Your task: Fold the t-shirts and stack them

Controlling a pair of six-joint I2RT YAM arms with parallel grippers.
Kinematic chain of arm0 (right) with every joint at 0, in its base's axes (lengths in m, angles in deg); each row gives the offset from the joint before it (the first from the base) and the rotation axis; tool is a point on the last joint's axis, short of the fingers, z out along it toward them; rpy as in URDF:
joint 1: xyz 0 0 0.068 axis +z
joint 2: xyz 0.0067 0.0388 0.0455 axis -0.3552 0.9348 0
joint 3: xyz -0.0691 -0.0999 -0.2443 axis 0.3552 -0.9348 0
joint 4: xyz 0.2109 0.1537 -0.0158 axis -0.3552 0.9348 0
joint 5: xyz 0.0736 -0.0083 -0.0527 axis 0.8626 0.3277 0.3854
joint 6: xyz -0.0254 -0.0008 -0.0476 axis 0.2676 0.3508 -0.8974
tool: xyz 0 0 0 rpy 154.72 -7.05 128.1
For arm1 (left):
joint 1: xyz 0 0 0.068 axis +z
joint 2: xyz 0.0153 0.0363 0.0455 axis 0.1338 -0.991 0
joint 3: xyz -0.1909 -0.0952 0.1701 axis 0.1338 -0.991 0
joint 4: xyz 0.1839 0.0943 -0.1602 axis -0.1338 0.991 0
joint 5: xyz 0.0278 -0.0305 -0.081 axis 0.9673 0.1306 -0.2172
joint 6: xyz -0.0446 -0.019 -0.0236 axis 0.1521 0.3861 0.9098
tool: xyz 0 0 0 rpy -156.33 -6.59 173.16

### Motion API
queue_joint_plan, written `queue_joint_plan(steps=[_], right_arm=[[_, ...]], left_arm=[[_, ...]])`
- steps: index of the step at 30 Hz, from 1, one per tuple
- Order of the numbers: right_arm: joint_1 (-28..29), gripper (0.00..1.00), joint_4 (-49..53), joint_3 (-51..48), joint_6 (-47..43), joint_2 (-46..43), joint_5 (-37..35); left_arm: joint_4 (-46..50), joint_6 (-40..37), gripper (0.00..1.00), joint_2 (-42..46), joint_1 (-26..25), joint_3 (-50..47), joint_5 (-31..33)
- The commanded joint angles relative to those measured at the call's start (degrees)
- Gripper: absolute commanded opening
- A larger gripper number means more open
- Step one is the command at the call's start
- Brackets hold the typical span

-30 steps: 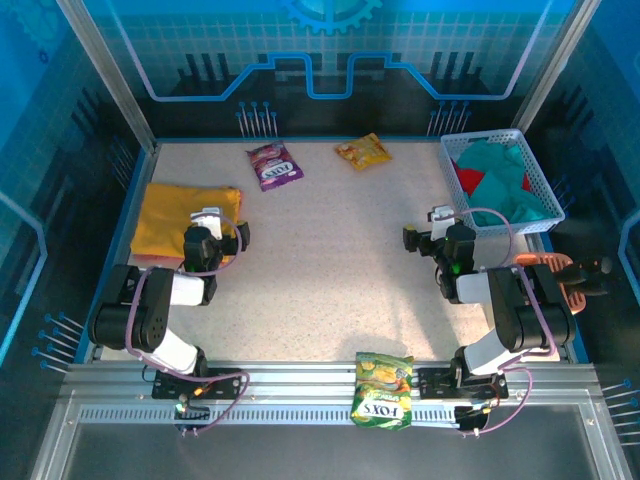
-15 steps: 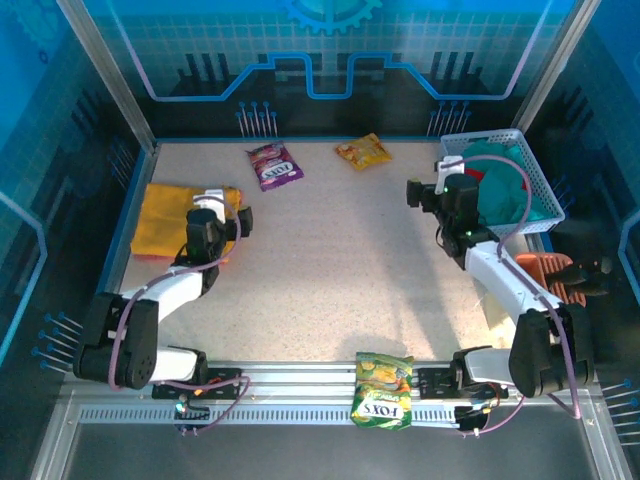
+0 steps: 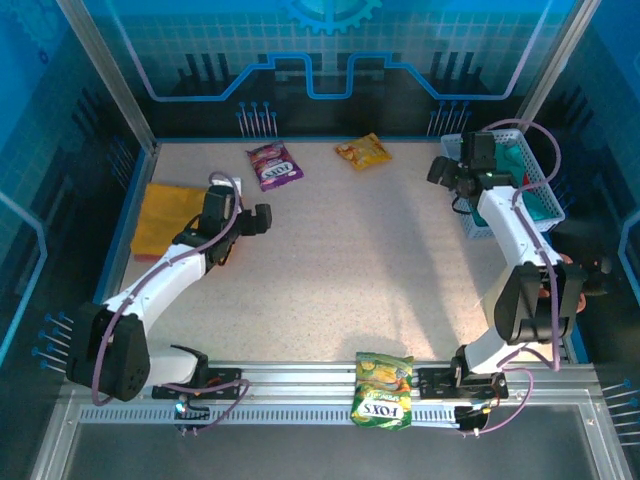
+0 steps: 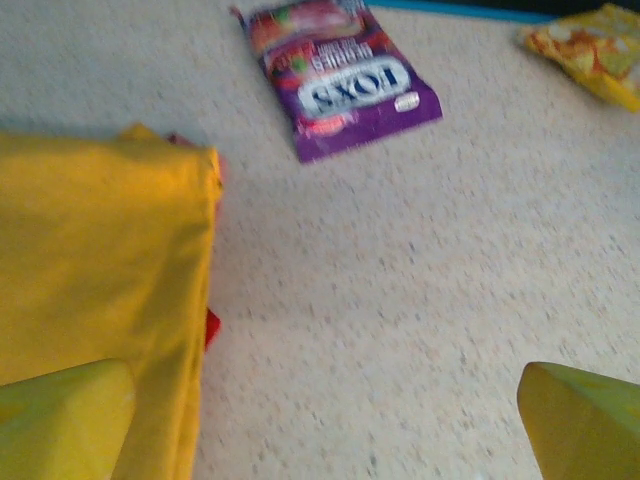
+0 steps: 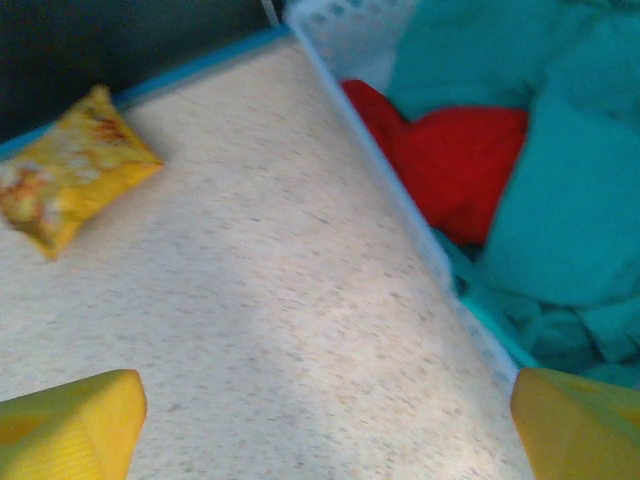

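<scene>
Both stand open and empty, the left gripper (image 4: 322, 415) by the folded yellow shirt (image 3: 165, 215) at the left, the right gripper (image 3: 450, 180) by the far-right basket (image 5: 345, 30), where it may knock the wall or lift the tangled teal shirt (image 5: 560, 200) and red shirt (image 5: 460, 160) together.

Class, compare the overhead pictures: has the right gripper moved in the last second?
Yes. The right gripper went farther from the camera, from the basket's near left corner toward its far left corner.
</scene>
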Motion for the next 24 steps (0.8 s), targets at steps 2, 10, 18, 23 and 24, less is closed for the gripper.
queue_joint_plan(steps=[2,10,18,23,24], right_arm=[[-2.0,0.90,4.8,4.2,5.0,4.5,-3.0],[-4.1,0.68,7.5,11.5,7.9,12.5,-11.5],[-6.5,0.66,11.7,17.9,8.5,20.7,-17.1],[-8.3,0.66,12.2,20.4,7.6,24.3,-16.9],[-8.7,0.66,12.2,20.9,7.6,25.2,-16.7]], left_arm=[[9.0,4.5,0.97,1.7,-0.9,2.4,-6.3],[7.3,7.7,0.93,4.8,-2.6,-2.8,-7.6],[5.7,8.7,0.93,4.3,-3.4,-4.9,-8.3],[4.3,9.4,0.93,3.7,-3.6,-5.4,-9.7],[4.1,9.7,0.93,3.6,-3.6,-5.5,-10.0]])
